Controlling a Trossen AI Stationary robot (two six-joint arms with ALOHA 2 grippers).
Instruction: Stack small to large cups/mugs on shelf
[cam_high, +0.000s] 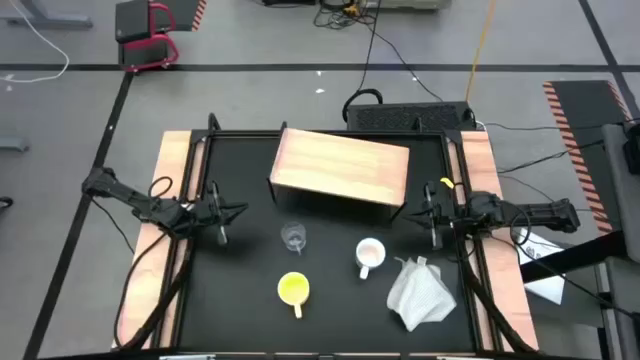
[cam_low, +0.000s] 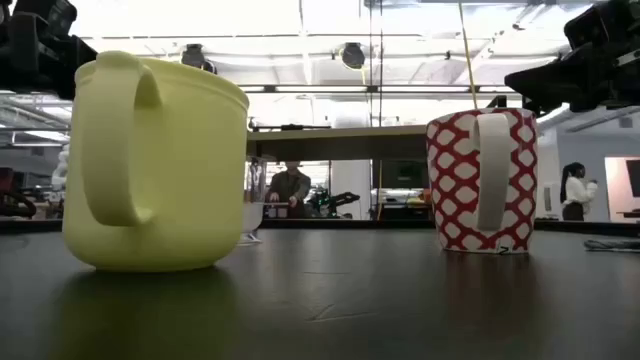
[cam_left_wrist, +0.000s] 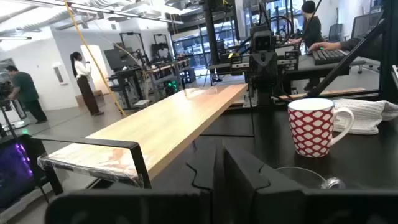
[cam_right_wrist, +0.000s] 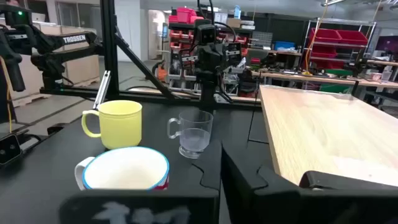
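Note:
The light wooden shelf stands on dark legs at the table's far middle. In front of it, each standing upright on its base on the black table, are a small clear glass cup, a handled mug that is white inside with a red-and-white lattice pattern outside, and a yellow handled mug nearest the front edge. My left gripper hovers shut at the left, well apart from the cups. My right gripper hovers shut at the right, beside the shelf's right end.
A crumpled white cloth lies at the front right, next to the patterned mug. Pale wooden strips run along both table sides. People show in the room beyond the table.

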